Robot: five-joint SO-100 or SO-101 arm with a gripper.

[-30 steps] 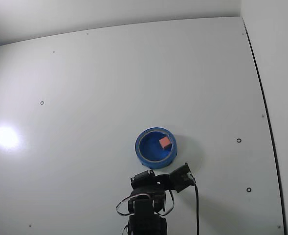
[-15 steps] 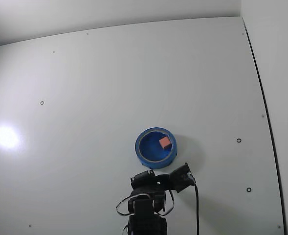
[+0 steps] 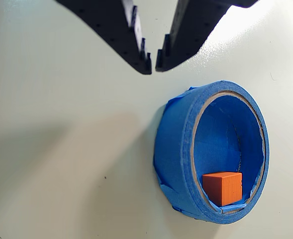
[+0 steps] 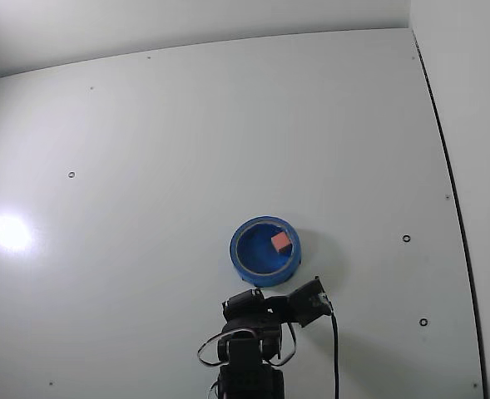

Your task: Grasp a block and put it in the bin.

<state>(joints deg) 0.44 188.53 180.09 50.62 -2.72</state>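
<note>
Block-in-bin work looks done, judging from how things lie. Taking things from largest to smallest:

The white table fills the fixed view and carries nothing loose on its bare surface apart from the bin; only a few small dark marks and a bright glare spot at the left show on it.

The arm sits at the near edge of the fixed view, folded back close to its base, with a cable trailing down on its right side.

The bin stands just beyond the arm, a little right of the table's middle. In the wrist view the bin appears as a thick blue ring lined in blue, lying to the right of and below the fingertips.

The gripper enters the wrist view from the top edge. Its two dark fingers are nearly together, with only a thin slit between the tips, and they hold nothing. It is apart from the bin's rim, over bare table.

The block rests inside the bin, on its floor and against the inner wall; in the fixed view the block lies toward the bin's right side.

With the cube inside and the fingers empty, nothing of the task seems left, unless the arm has some further way to fold back to rest.
</note>
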